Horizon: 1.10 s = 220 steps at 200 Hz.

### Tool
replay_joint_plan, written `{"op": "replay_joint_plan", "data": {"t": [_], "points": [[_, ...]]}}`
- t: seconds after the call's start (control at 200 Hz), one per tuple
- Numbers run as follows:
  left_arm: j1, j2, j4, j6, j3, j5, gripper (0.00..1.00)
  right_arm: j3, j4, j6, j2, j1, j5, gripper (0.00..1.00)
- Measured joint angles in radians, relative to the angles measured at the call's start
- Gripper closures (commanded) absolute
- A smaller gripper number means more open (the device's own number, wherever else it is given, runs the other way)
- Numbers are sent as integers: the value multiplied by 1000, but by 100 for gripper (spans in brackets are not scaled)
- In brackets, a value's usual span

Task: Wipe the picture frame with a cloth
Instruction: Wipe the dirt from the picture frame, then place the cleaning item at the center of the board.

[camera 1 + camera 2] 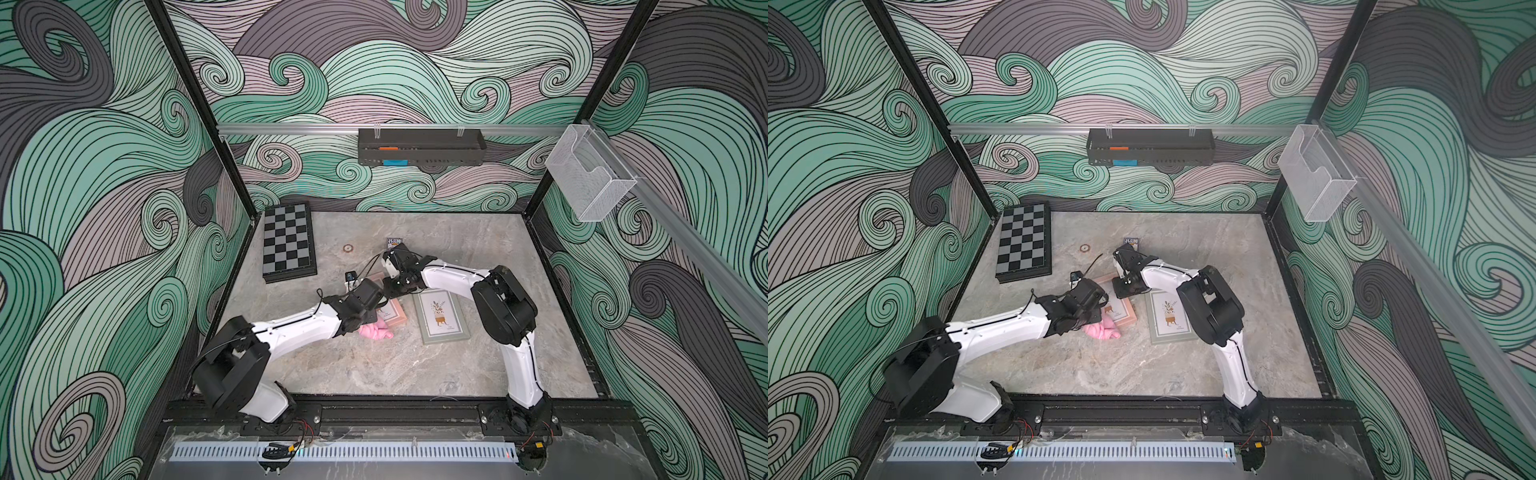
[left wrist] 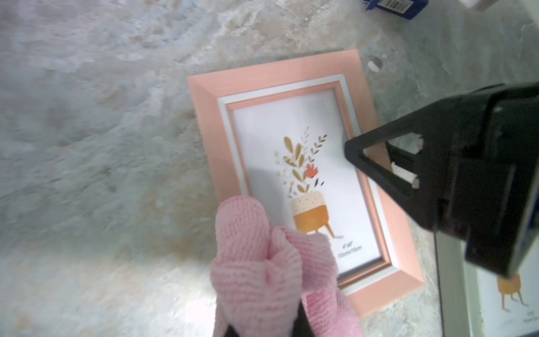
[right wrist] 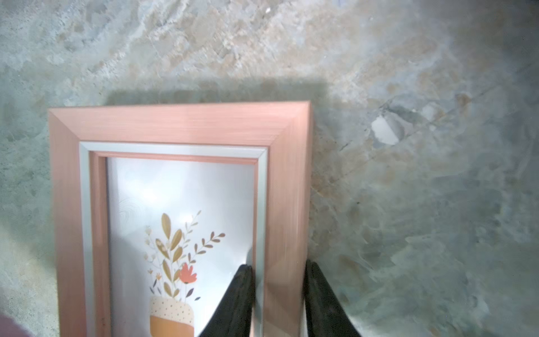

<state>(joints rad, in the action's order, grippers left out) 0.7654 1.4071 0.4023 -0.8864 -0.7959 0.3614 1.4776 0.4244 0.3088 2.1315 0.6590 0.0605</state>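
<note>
Pink cloth [image 2: 256, 262] pinched in left claw [image 1: 369, 321], right claw [image 3: 278, 267] clamping pink frame [image 3: 180, 125] rail.

Cloth [image 2: 256, 262] plain pink, knit texture. Picture frame [image 2: 280, 76] salmon pink, white inner border, print of orange pot with gold leaves. Second frame [image 1: 442, 318] beside it grey-green. Chessboard [image 1: 286, 243] black-grey checks. Table [image 1: 374, 370] grey-beige marble. Walls [image 1: 104, 208] teal-grey swirls.

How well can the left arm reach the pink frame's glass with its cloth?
Probably yes: the cloth sits over a corner of the glass; the right hand only pinches one side rail.
</note>
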Motion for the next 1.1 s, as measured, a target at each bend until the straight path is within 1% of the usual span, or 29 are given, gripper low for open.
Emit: {"op": "replay_joint_plan", "data": {"t": [0.105,0.215,0.325,0.405,0.53,0.635,0.821,0.846,0.876,0.906,0.946,0.976,1.016,1.041,1.081,1.101], "points": [[-2,-108,100,-22,34,70,100,0,0,1,0,-2,1,68],[-5,-179,164,-32,32,173,100,-11,0,9,-8,-2,2,68],[-18,-214,214,-48,31,265,100,-58,-8,26,-39,4,1,65],[-59,-216,235,-60,34,305,100,-99,-6,45,-70,12,-6,64],[-147,-219,203,-68,73,310,100,-156,-1,72,-114,38,-31,58],[-209,-216,145,-63,133,285,100,-167,10,85,-127,53,-42,52],[-249,-128,67,-47,144,243,100,-149,45,93,-127,56,-27,44],[-253,-115,60,-47,144,239,95,-147,50,94,-127,56,-26,44],[-255,-100,54,-48,144,233,84,-145,56,92,-127,56,-25,43],[-257,-86,51,-45,143,228,70,-142,62,89,-127,56,-24,42],[-261,-73,53,-47,143,221,46,-138,75,86,-128,58,-24,41],[-262,-68,55,-50,142,216,32,-137,84,81,-128,58,-24,40],[-263,-67,66,-52,138,212,20,-134,93,76,-129,58,-24,39],[-264,-68,74,-54,134,211,10,-133,100,70,-129,59,-24,38],[-266,-71,94,-63,120,212,2,-131,109,65,-130,60,-24,37],[-266,-73,104,-67,112,213,1,-130,113,62,-130,60,-24,37]]}}
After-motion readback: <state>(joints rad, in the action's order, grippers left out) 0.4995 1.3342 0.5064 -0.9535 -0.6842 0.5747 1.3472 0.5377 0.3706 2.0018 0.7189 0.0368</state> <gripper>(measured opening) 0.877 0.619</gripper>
